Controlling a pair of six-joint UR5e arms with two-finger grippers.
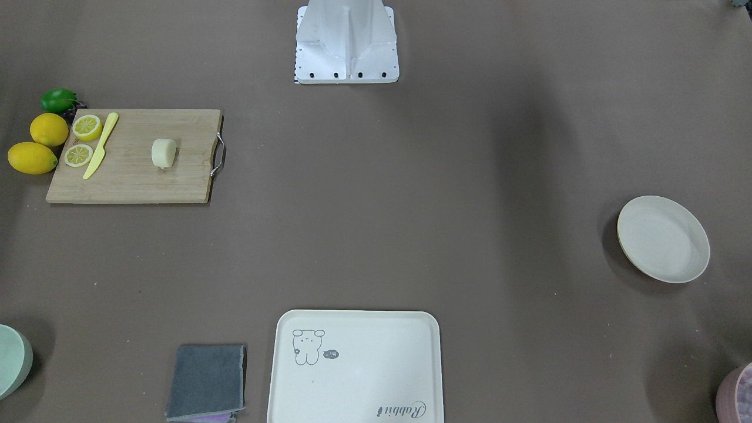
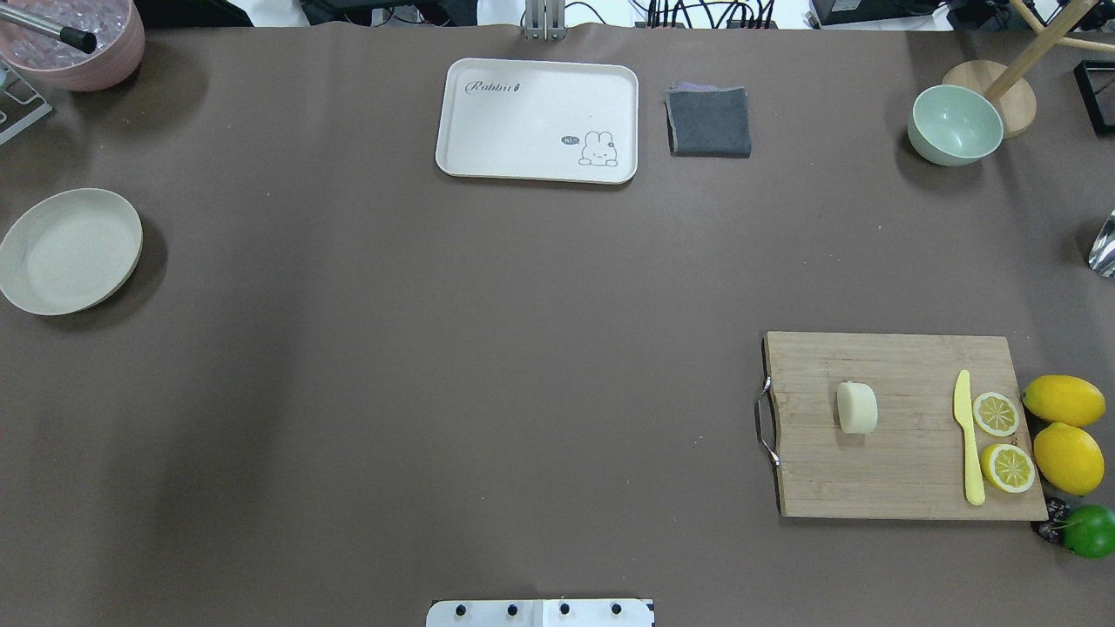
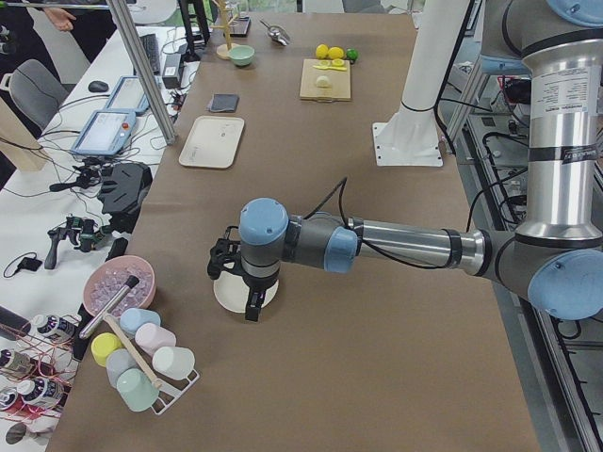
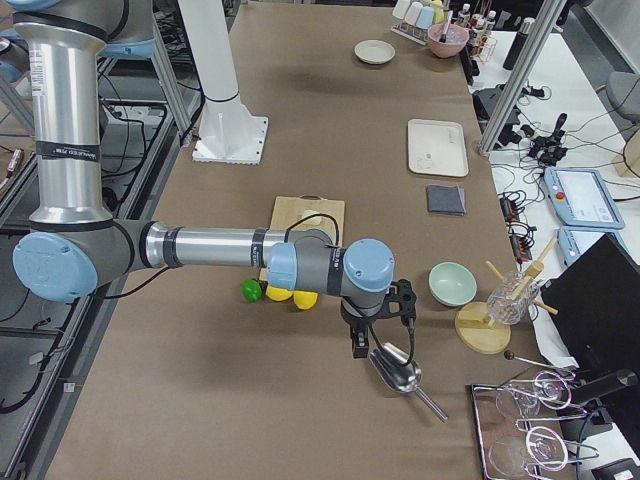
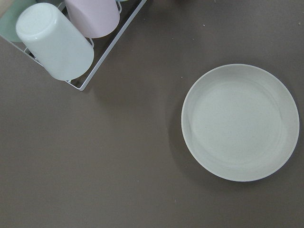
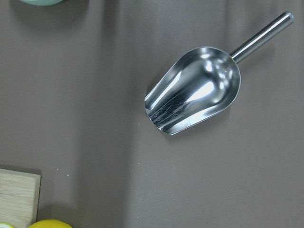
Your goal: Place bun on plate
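**Fingers.** The left gripper and the right gripper appear only in the two side views. From those we cannot tell whether either pair of fingers is spread or pressed together, but they grip nothing. Neither wrist view shows any fingers.

- The left gripper hangs at the left end of the surface. In the side view it overlaps the plate. Its wrist view looks straight down on the plate, which is bare, with a rack of upturned cups nearby.
- The right gripper hangs at the right end of the surface, over a metal scoop that lies flat. It is beyond the whole lemons and the lime.

**Bun.** The bun lies on a wooden cutting board on the right, near part of the surface.

- On the same board, further right, lie a yellow knife and two lemon halves, both apart from the bun.
- The bun is near the right gripper but untouched by it, and well apart from the left gripper.
- The plate is well apart from the bun, across the surface on the left.
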